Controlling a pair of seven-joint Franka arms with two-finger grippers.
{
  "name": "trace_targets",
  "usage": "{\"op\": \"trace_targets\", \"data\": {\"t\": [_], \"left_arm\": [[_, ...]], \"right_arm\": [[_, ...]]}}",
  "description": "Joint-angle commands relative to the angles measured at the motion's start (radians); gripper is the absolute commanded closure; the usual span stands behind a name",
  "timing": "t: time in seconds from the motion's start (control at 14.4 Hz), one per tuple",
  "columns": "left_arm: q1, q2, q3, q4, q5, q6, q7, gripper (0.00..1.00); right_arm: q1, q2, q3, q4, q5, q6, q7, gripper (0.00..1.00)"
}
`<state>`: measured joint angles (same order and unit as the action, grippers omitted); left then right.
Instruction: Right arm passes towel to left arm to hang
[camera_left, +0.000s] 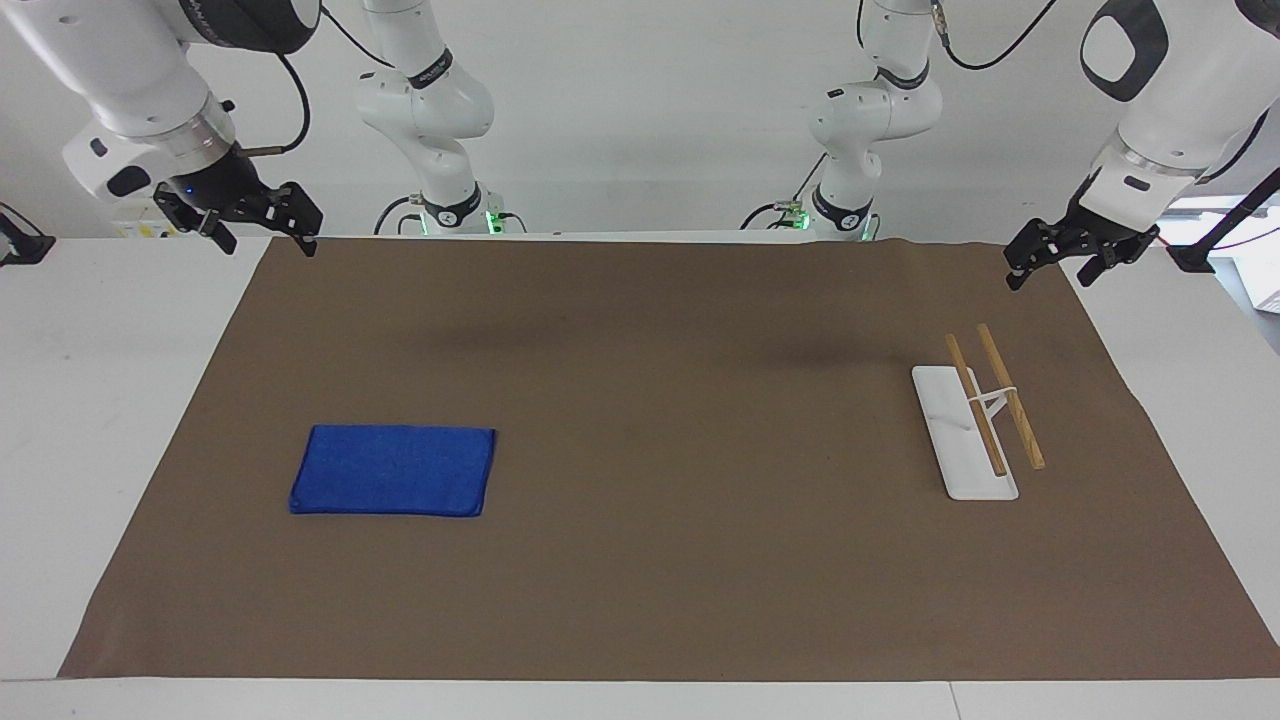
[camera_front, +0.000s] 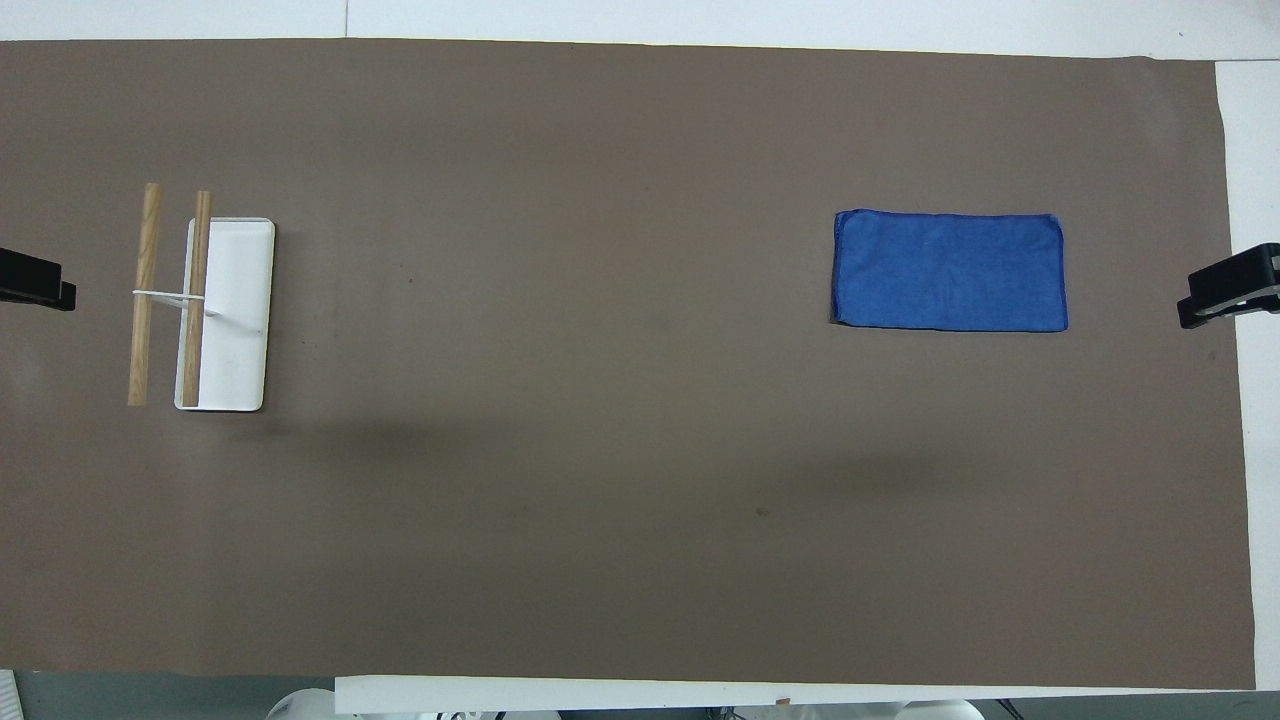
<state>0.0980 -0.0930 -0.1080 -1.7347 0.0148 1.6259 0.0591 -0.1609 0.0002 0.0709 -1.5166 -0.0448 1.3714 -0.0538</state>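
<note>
towel (camera_left: 392, 470): blue cloth, lying flat on the brown mat (camera_left: 660, 560), toward the right arm's end of the tabletop (camera_left: 120, 400); nothing touching it; looking folded, edges neat.
handling (est.): light, soft, floppy; prob. sagging and swinging once lifted; not fragile, not slippery; terry-type nap likely giving good grip.
where to grab (est.): pinching a short edge or corner, so the rest is hanging free for the other arm to be taking; a mid-cloth pinch risks picking only the top layer if folded.
rack (camera_left: 965, 432): white flat base w/ two wooden rails (camera_left: 1010, 396) on a thin white stand; sitting toward the left arm's end, well apart from towel.
right pincer (camera_left: 255, 222): hanging in the air over the mat's side edge at its own end, fingers spread apart, carrying nothing; small blue light showing.
left pincer (camera_left: 1065, 260): waiting in the air over the mat's edge near the rack, fingers looking parted, carrying nothing.
task status (est.): not begun; pick-up, hand-over and hanging all pending.
risk (est.): cloth bunching or slipping at hand-over; draping unevenly over a rail.
</note>
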Motion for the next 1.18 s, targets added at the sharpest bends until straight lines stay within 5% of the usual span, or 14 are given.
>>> {"op": "trace_targets", "data": {"t": [0.0,0.56,0.84,1.11], "left_arm": [[0.003,-0.002,-0.001,0.001,0.016,-0.009,0.008,0.0],[0.003,-0.002,-0.001,0.001,0.016,-0.009,0.008,0.0],[0.003,-0.002,-0.001,0.001,0.016,-0.009,0.008,0.0],[0.003,-0.001,-0.001,0.001,0.016,-0.009,0.008,0.0]], "right_arm": [[-0.009,-0.014,0.006,-0.013,0.0,-0.003,0.015,0.0],[-0.006,-0.025,0.007,-0.034,0.017,0.011,-0.037,0.0],[0.023,-0.042,0.007,-0.249,0.022,0.337,0.025,0.0],[0.052,0.124,0.007,-0.306,0.017,0.608,0.107,0.0]]}}
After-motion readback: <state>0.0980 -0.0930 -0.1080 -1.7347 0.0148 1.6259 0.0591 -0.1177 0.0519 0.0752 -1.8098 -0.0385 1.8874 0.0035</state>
